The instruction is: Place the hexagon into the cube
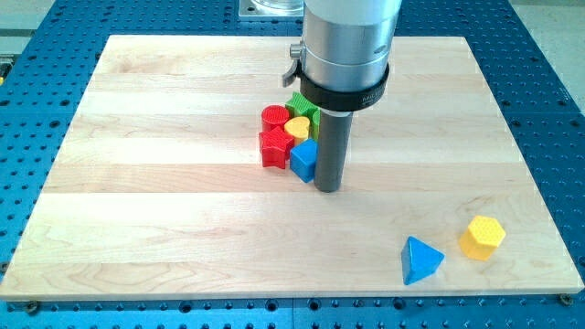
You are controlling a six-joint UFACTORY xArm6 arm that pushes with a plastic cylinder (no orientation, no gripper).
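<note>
My tip point(328, 188) is resting on the bench point(164, 183) touching the blue cube point(303, 160), with no fingers to speak of, while the yellow hexagon point(482, 237) is sitting well apart at the view's lower right. I am judging it best to circle behind the hexagon and push it leftward, steering past the blue triangle point(420, 260) beside it, since the red cylinder point(274, 117), red star point(274, 146), yellow heart point(298, 126) and green block point(303, 105) are crowding the cube
</note>
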